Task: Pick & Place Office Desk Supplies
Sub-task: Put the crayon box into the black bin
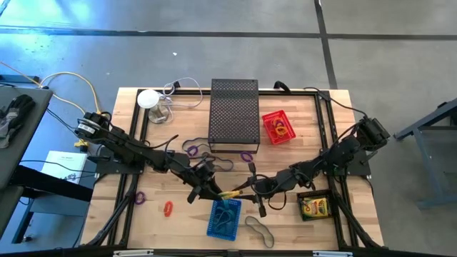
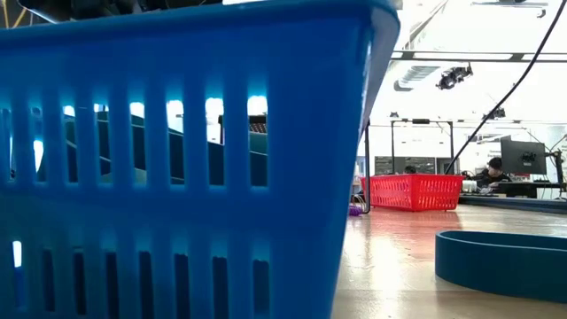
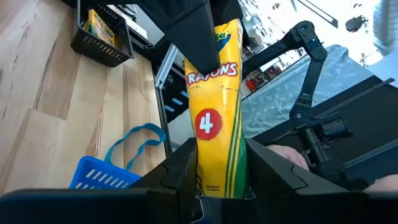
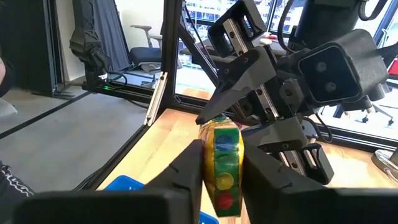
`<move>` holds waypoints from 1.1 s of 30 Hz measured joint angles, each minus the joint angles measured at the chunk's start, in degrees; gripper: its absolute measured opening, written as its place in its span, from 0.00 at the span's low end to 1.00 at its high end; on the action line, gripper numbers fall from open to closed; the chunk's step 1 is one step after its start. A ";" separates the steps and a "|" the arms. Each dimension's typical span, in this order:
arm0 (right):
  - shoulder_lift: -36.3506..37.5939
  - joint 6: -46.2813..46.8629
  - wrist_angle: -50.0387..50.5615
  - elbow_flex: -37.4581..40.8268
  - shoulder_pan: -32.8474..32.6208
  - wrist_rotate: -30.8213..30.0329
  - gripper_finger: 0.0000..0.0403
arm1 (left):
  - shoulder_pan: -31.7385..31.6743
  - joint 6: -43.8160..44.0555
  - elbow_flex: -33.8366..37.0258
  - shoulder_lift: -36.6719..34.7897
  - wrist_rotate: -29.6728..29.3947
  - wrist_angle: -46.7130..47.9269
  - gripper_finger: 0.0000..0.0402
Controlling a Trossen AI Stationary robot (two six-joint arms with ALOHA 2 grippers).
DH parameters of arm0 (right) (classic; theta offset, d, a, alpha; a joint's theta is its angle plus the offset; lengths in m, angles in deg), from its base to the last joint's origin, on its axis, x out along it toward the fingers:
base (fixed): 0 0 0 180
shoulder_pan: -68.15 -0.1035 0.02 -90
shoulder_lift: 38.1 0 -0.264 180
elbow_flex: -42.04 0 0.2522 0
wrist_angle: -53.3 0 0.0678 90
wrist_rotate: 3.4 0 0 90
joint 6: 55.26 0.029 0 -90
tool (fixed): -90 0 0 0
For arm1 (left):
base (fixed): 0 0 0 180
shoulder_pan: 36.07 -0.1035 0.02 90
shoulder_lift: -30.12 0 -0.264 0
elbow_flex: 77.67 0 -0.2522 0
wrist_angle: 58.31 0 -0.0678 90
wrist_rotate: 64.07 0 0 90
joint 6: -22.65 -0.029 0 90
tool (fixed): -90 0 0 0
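Item: crayon packet (image 3: 216, 118), yellow, lettered, numeral 4; nearest the lens in both wrist views. Held in the air between the two arms, above the blue basket (image 1: 224, 218) at the table's front edge. Left gripper (image 3: 217, 177) clamps one end; right gripper (image 4: 221, 168) has its fingers closed around the other end. Judged a hand-over: both hold, so the packet cannot drop while it changes arms.

Blue basket: slotted walls; contents unclear from above, possibly dark loops.
Red basket (image 1: 278, 127): beside the black mesh box (image 1: 234, 114); holds orange and tan bands.
Black tray (image 1: 313, 206): near the right arm; holds a further yellow packet.
Loose on the table (image 1: 300, 157): purple band (image 1: 140, 198), orange band (image 1: 168, 208), grey loop (image 1: 258, 230).
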 joint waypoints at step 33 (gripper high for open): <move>6.08 28.53 27.12 0.00 -12.54 2.19 0.14 | 4.09 -10.13 -0.04 -0.48 -13.73 -1.33 0.29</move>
